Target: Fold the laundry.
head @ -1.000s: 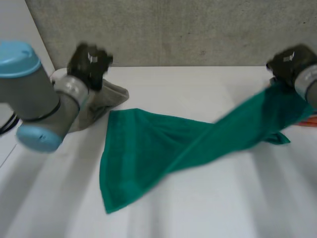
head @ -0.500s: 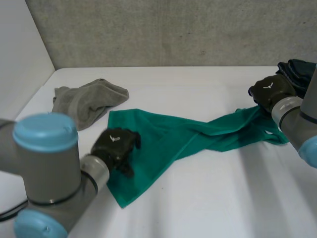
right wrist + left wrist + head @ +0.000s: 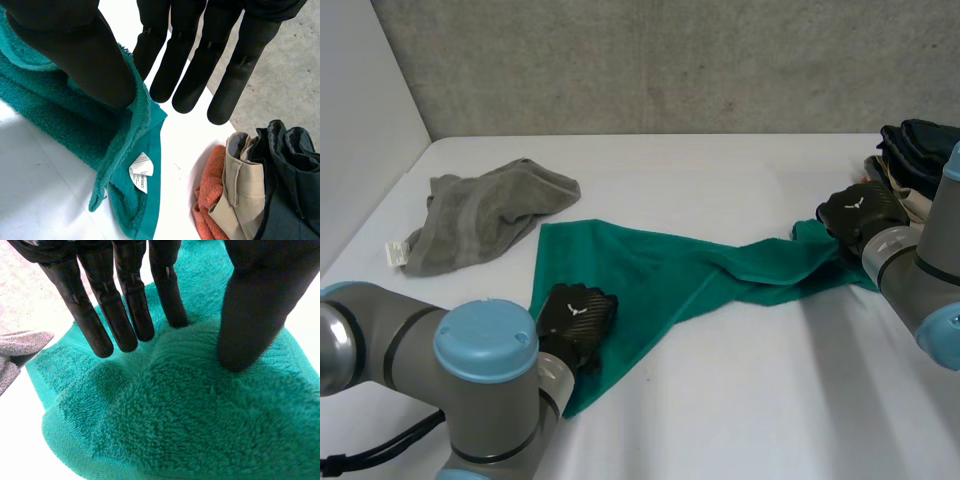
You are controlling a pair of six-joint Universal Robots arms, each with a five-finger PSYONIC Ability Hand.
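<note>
Green terry towel (image 3: pixel 665 275) lies in a twisted band across the white bench (image 3: pixel 740 400). I've a hand at each end, I'd say to draw it flat. Left hand (image 3: pixel 577 315) presses the near corner with straight, spread fingers. Right hand (image 3: pixel 860 212) pinches the far corner, fingers straight, holding it above the bench.
</note>
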